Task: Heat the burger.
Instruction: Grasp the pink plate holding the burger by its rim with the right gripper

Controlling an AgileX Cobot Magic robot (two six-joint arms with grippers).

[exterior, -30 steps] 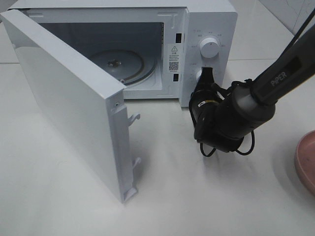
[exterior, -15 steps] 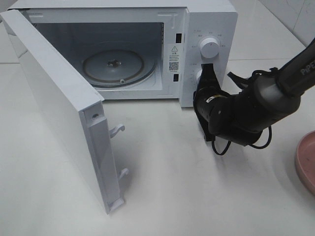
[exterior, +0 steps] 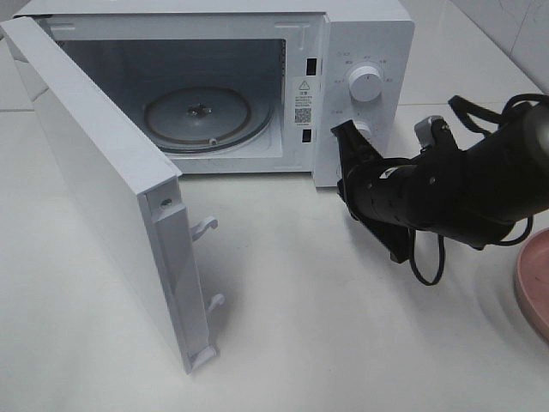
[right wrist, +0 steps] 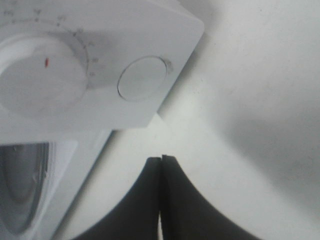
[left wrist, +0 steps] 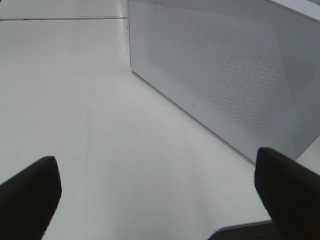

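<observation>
The burger is not in any view. The white microwave [exterior: 369, 34] stands at the back with its door [exterior: 94, 172] swung wide open to the left; the glass turntable [exterior: 202, 116] inside is bare. My right gripper [exterior: 340, 130] is shut and empty, just in front of the control panel below the upper knob [exterior: 366, 83]. In the right wrist view its shut fingertips [right wrist: 161, 159] lie a short way off the round button [right wrist: 145, 78], with the knob [right wrist: 42, 75] beside it. My left gripper [left wrist: 157, 185] is open and empty, facing the door's outer face [left wrist: 225, 65].
A round pink plate [exterior: 533, 279] shows partly at the right edge of the table. The open door juts far forward on the left, with its latch hooks [exterior: 204, 227] pointing right. My right arm and its cables [exterior: 429, 262] lie across the table's right side.
The door has swung further open. My right gripper has drawn back from the round button and the arm has swung down and to the right.
</observation>
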